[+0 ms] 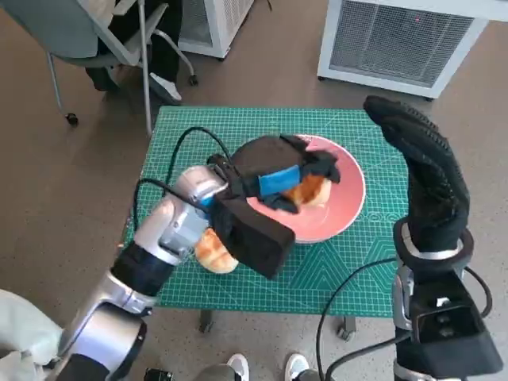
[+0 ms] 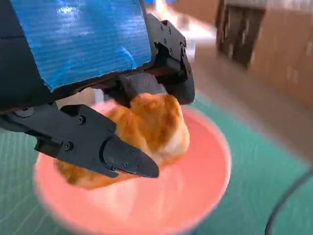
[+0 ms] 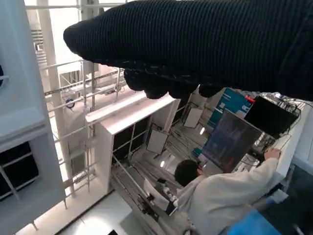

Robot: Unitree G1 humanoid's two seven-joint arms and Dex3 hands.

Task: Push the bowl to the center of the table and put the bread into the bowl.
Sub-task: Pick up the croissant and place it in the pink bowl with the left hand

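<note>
A pink bowl (image 1: 347,208) stands on the green mat, a little right of the table's middle. My left hand (image 1: 274,171) hangs over the bowl and grips a golden-brown bread roll (image 1: 310,190). In the left wrist view the roll (image 2: 152,128) sits between the black fingers (image 2: 102,147) over the bowl's floor. Whether it touches the bowl I cannot tell. My right hand (image 1: 425,167) is raised beside the bowl at the table's right edge, fingers stretched out, holding nothing; the right wrist view shows its glove (image 3: 205,44) and the room beyond.
A second bread roll (image 1: 214,252) lies on the green mat (image 1: 349,270) near the front left, partly hidden by my left wrist. A chair (image 1: 103,40) and a person's legs (image 1: 163,55) are behind left, a white unit (image 1: 397,40) behind right. A person (image 3: 215,196) sits nearby.
</note>
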